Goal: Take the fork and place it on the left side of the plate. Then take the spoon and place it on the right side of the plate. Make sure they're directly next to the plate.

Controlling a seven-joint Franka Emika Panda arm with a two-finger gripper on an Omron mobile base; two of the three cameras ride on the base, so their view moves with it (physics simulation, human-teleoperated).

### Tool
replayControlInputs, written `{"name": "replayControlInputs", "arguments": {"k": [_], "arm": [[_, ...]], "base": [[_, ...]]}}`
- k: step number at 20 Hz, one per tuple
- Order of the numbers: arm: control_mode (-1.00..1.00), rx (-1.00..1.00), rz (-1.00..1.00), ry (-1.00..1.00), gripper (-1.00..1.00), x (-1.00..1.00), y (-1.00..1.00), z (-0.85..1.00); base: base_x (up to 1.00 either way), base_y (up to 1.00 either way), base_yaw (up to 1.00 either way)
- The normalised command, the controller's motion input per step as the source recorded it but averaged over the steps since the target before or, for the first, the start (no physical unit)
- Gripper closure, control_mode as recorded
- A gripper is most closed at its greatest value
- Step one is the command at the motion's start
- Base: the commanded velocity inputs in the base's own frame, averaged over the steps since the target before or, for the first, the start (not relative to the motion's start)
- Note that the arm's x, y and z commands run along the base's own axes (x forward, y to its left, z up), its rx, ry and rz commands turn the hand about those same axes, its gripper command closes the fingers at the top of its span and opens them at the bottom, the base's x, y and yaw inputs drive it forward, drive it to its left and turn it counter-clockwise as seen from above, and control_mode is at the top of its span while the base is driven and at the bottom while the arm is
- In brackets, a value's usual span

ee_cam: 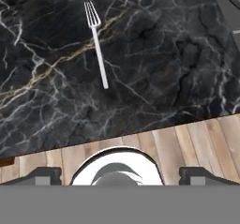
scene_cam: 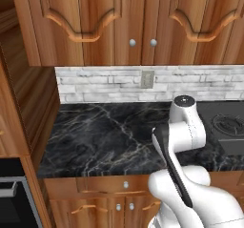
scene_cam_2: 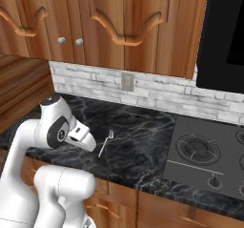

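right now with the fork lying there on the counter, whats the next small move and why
Probably bring the end effector forward and down over the fork's handle. The fork lies flat and alone on the dark marble counter, ahead of the open fingers, which hang back above the counter's front edge and hold nothing.

Slim silver-grey metal fork [ee_cam: 97, 45]: smooth, pale, faint sheen. Black marble-look countertop [scene_cam: 105, 136]: polished, white and tan veining, glossy. Warm brown wooden upper cabinets [scene_cam: 119, 22]: visible grain, satin finish, with small round metallic knobs [scene_cam: 132, 42]. Pale grey stacked-stone backsplash [scene_cam_2: 157, 96]: rough, matt. Dark grey stovetop [scene_cam_2: 205, 155]: matt, probably metal, though the rendering is too coarse to confirm.
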Motion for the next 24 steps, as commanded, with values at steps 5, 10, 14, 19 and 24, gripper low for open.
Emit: {"name": "replayControlInputs", "arguments": {"k": [5, 10, 14, 19, 24], "arm": [[-1.0, 0.0, 0.0, 0.0, -1.0, 0.46, -0.03, -0.41], [-1.0, 0.0, 0.0, 0.0, -1.0, 0.59, -0.01, -0.29], [-1.0, 0.0, 0.01, 0.02, -1.0, 0.63, -0.07, -0.12], [-1.0, 0.0, 0.01, 0.04, -1.0, 0.55, -0.11, -0.13], [-1.0, -0.02, 0.01, 0.1, -1.0, 0.5, -0.04, -0.35]], "base": [[0.0, 0.0, 0.0], [0.0, 0.0, 0.0], [0.0, 0.0, 0.0], [0.0, 0.0, 0.0], [0.0, 0.0, 0.0]]}}
